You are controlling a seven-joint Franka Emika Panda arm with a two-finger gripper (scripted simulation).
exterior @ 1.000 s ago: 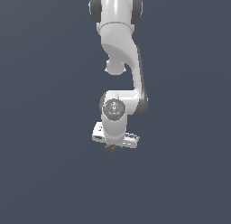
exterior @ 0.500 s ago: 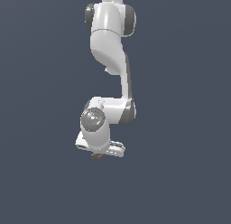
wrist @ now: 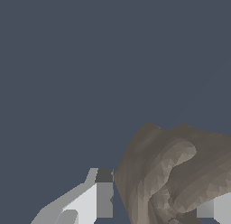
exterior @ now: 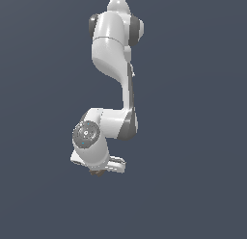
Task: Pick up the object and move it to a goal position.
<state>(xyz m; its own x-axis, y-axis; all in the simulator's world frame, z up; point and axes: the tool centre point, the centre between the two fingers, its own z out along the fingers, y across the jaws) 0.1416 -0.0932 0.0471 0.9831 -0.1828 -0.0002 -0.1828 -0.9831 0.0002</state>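
In the wrist view the brown, ridged, curved object (wrist: 173, 173) fills the space between my two fingers, one finger (wrist: 103, 196) on one side and the other finger (wrist: 216, 208) at the picture's edge. My gripper (wrist: 155, 205) is shut on it. In the exterior view the white arm hangs down with the gripper (exterior: 98, 172) at its lowest point, and only a small dark-brown bit of the object (exterior: 98, 173) peeks out below the hand.
Plain dark grey-blue surface fills both views around the arm. No other objects or edges show.
The arm has swung toward the exterior view's left and the hand has dropped slightly lower in the picture, carrying the object with it.
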